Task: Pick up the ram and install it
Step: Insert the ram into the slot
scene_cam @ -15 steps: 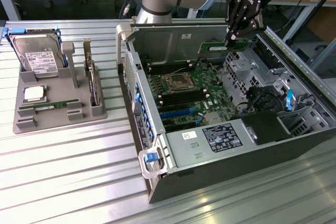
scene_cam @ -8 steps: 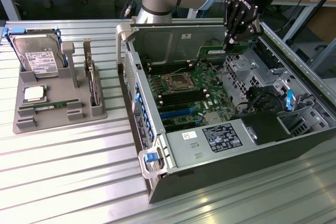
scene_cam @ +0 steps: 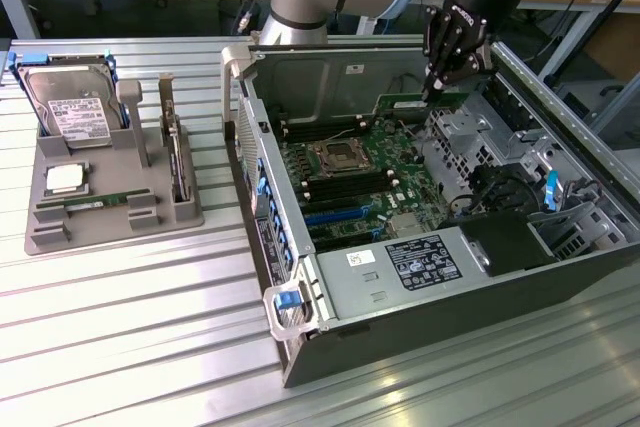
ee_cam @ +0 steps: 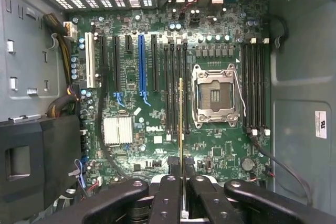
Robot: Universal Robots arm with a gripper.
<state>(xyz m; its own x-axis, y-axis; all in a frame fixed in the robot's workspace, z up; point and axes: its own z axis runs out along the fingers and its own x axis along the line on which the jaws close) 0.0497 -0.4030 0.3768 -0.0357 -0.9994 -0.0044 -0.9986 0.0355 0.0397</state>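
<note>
1. Over the far end of the open computer case [scene_cam: 330, 342], in the exterior view, the gripper [scene_cam: 440, 82] hangs from the arm with its fingers pointing down. A green stick, the ram [scene_cam: 412, 103], juts from it toward the exterior view's left, above the motherboard [scene_cam: 360, 172] and clear of it.
2. Also in that view, the grey parts tray [scene_cam: 45, 232] sits well apart on the table [scene_cam: 130, 347], carrying a hard drive [scene_cam: 68, 107], a square processor chip [scene_cam: 64, 179] and a second memory stick [scene_cam: 95, 201] standing on its long edge. A tilted descent could catch the case's upper wall [scene_cam: 330, 49], which is close by the gripper.
3. In the wrist view, the fingers [ee_cam: 170, 200] are nearly closed and pinch the ram [ee_cam: 181, 129], seen edge-on as a thin line running up over the board.
4. There the ram's edge lies over the black memory slots [ee_cam: 177, 87] just beside the open processor socket [ee_cam: 216, 95]; I cannot tell which slot it lines up with. My judgement: pressed down between two slots, or skewed, the stick could bend, slip in the grip, or scrape the socket's bare pins.
5. The slot latches are too small to read; if closed, seating would likely fail.
</note>
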